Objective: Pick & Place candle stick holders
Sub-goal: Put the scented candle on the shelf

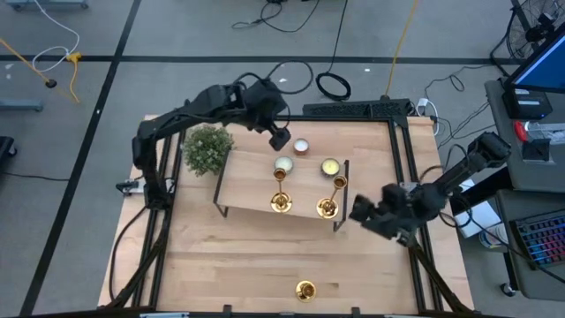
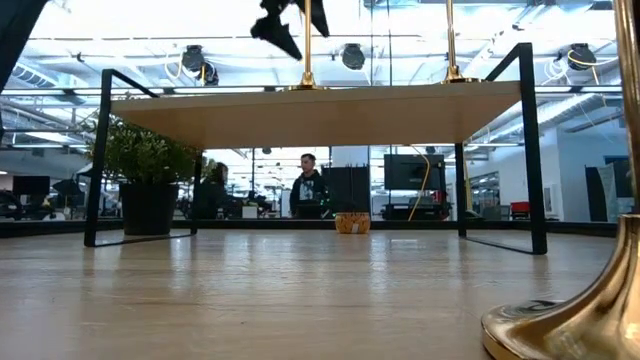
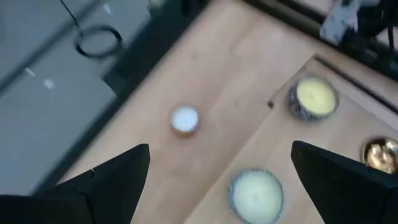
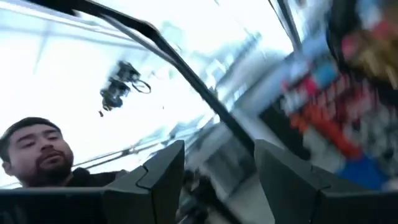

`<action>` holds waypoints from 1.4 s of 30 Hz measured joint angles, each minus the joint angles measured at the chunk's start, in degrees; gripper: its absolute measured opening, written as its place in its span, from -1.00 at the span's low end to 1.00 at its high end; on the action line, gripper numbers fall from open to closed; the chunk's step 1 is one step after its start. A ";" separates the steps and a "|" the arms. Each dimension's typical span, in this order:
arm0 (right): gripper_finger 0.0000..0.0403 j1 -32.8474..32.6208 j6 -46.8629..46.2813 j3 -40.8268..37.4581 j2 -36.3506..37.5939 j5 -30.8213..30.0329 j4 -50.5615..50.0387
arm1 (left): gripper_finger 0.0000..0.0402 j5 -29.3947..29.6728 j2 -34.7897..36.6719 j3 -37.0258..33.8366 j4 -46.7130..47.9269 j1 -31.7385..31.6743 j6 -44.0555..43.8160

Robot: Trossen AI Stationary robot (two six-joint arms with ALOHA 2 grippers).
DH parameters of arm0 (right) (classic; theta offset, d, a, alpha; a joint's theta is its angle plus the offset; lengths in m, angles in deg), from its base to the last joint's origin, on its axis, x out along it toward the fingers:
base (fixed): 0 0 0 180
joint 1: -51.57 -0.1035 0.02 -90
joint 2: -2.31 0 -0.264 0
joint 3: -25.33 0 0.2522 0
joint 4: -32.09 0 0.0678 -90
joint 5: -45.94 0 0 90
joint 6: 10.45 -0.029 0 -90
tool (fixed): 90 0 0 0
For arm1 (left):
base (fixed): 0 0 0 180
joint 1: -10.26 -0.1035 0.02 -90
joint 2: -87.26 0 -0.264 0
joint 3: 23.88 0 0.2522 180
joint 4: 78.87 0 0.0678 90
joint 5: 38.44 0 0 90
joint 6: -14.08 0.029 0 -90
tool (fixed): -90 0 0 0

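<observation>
Two gold candle stick holders [image 1: 281, 201] [image 1: 327, 208] stand on their round bases on the front part of a low wooden shelf [image 1: 252, 181]. They also show in the low view [image 2: 307, 50] [image 2: 452, 40]. A third holder [image 1: 305, 290] stands on the table near its front edge, and its base looms in the low view [image 2: 570, 320]. My left gripper [image 1: 279, 137] hangs open and empty above the shelf's far edge, and its fingers spread wide in its wrist view [image 3: 221, 180]. My right gripper [image 1: 362, 212] is open and empty just right of the shelf, tipped upward [image 4: 217, 174].
Two pale candles [image 1: 283, 165] [image 1: 330, 166] sit on the shelf behind the holders. A small tealight [image 1: 301, 147] lies on the table beyond the shelf. A bushy green plant [image 1: 207, 148] stands at the shelf's left. Bare wood lies in front of the shelf. People show in the room behind.
</observation>
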 joint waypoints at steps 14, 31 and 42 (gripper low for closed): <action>-0.04 4.68 47.70 13.70 6.74 -28.90 -1.04 | 0.98 21.45 10.03 0.00 -9.57 -2.83 3.64; -0.78 30.72 52.90 16.65 15.85 -50.70 -23.19 | 0.98 7.59 15.74 0.02 -0.52 -4.96 -2.02; -0.93 52.55 13.39 16.65 11.85 -14.77 -52.98 | 0.98 2.41 15.02 0.00 2.68 -5.14 1.98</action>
